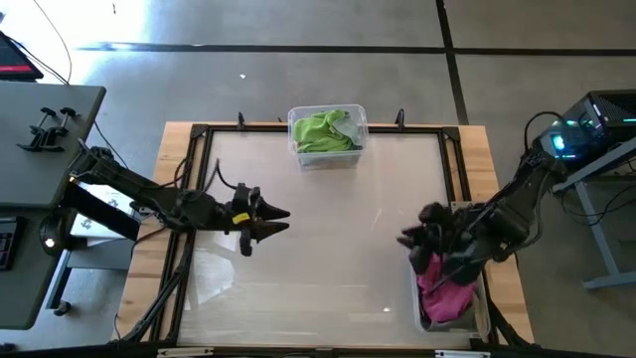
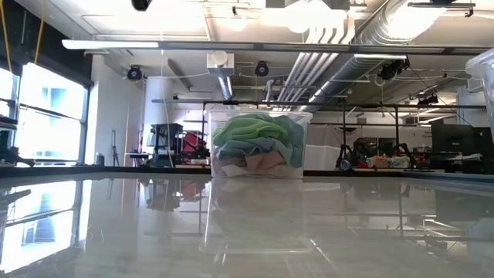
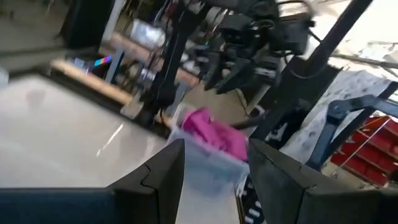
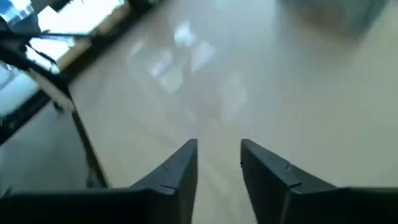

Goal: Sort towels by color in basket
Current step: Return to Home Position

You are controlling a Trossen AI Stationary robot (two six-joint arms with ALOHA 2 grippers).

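Green towels [image 1: 323, 132] sit in the far bin [image 1: 362, 127], pink towels [image 1: 445, 296] in the side bin [image 3: 211, 167]. The left gripper [image 1: 285, 220] and right gripper [image 4: 219, 144] are spread, empty. Sorting looks done; next the arms should pull back home.

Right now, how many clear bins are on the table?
2: the far bin, at the table's far edge, holds green towels; the right bin, at its right edge, holds pink towels.

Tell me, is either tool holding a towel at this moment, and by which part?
Nothing is held. The left tool and the right tool are both open, and the gap in each one is empty.
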